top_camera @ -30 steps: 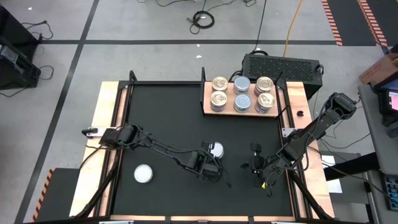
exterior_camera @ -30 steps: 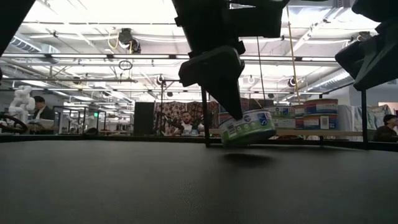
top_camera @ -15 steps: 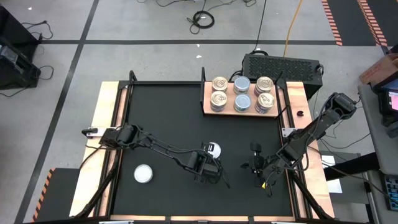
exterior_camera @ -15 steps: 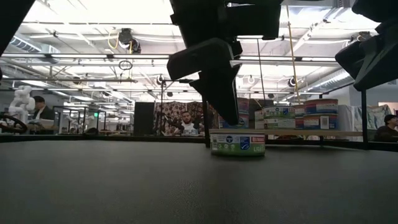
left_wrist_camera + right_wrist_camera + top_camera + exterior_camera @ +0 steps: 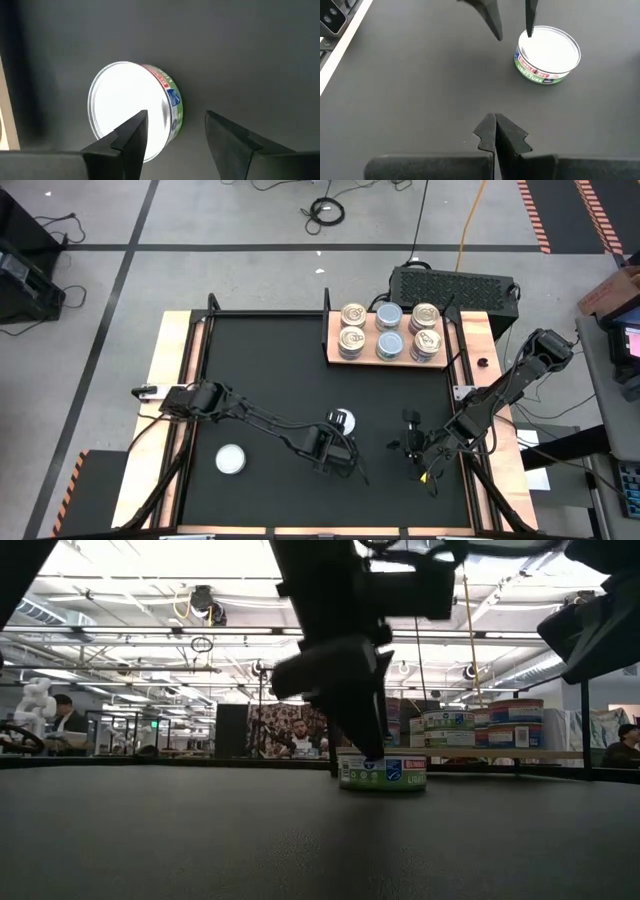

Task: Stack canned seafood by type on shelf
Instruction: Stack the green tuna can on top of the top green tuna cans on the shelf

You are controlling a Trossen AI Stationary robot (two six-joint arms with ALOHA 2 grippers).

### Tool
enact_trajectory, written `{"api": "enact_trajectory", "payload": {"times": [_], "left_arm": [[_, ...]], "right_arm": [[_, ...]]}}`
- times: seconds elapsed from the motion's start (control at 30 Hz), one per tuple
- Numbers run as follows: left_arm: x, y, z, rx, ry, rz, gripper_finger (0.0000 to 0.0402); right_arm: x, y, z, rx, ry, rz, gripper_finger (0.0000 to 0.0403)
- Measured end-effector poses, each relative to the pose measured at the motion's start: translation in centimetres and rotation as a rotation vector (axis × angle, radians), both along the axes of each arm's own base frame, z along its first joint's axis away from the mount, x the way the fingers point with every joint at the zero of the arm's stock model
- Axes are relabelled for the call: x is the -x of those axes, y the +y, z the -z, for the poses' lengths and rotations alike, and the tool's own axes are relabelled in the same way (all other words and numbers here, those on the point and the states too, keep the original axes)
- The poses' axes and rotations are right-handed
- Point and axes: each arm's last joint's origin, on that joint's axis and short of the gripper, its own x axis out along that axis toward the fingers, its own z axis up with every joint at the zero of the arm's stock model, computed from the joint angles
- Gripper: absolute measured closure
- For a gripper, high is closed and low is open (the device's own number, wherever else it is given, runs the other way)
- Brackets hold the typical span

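My left end effector (image 5: 341, 442) hangs with fingers parted just above a green-labelled tin (image 5: 343, 420) standing mid-desk, my right end effector (image 5: 412, 448) closed nearby.

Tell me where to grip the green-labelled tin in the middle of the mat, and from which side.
Grip the green-labelled tin by its round side wall, from straight above, fingers on opposite sides. It sits flat and low with bare mat all around, so probably nothing blocks a downward approach.

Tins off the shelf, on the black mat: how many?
2: one tin mid-mat, just beyond the open left gripper; another tin near the mat's front-left. None seem hidden.
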Motion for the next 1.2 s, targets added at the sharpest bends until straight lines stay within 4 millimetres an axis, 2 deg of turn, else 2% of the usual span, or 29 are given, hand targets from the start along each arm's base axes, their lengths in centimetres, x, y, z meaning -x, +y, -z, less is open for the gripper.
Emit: {"api": "enact_trajectory", "payload": {"times": [0.33, 0.63, 0.8, 1.03, 1.2], "left_arm": [[-0.3, 0.5, 0.4, -0.041, -0.017, -0.026, 0.0207], [-0.5, 1.3, 0.6, 0.005, 0.002, -0.031, 0.0245], [-0.6, 1.4, 0.6, 0.007, 0.002, -0.034, 0.0251], [-0.7, 1.7, 0.6, 0.009, 0.003, -0.039, 0.0252], [-0.6, 1.7, 0.6, 0.026, 0.016, -0.034, 0.0252]], "right_arm": [[0.0, 0.0, 0.0, 0.004, 0.001, -0.002, 0.0403], [0.0, 0.0, 0.0, 0.004, 0.000, -0.002, 0.0403], [0.0, 0.0, 0.0, 0.011, -0.002, -0.003, 0.0403], [-0.3, -0.4, -0.4, 0.102, -0.111, 0.116, 0.0403], [-0.3, -0.4, -0.4, 0.107, -0.119, 0.125, 0.0403]]}}
